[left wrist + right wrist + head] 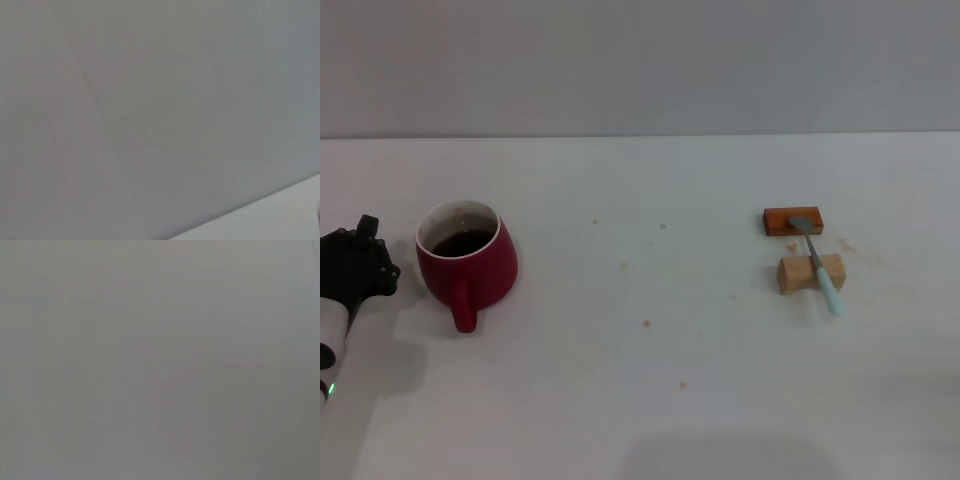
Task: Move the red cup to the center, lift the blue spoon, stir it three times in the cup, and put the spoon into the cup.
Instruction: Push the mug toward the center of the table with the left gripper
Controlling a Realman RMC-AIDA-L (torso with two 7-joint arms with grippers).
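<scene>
Red cup (468, 262) sits at the left of the head view on the white counter (650, 380), dark liquid inside, its loop handle pointing toward the lower edge of the frame. Just beside it at the far left edge is the left hand (358, 268), black and apart from the cup; whether its fingers are wide or narrow I cannot tell. No right hand shows anywhere.

At the right of the frame, well apart from the cup, the tan wooden block (811, 273) and the orange-brown block (793, 220) carry the blue spoon (817, 263), its handle running toward the lower right.

Moving the cup comes first, I judge: push the body squarely, keep it level, and travel slowly so nothing spills.

No brands, labels or writing can be read.
</scene>
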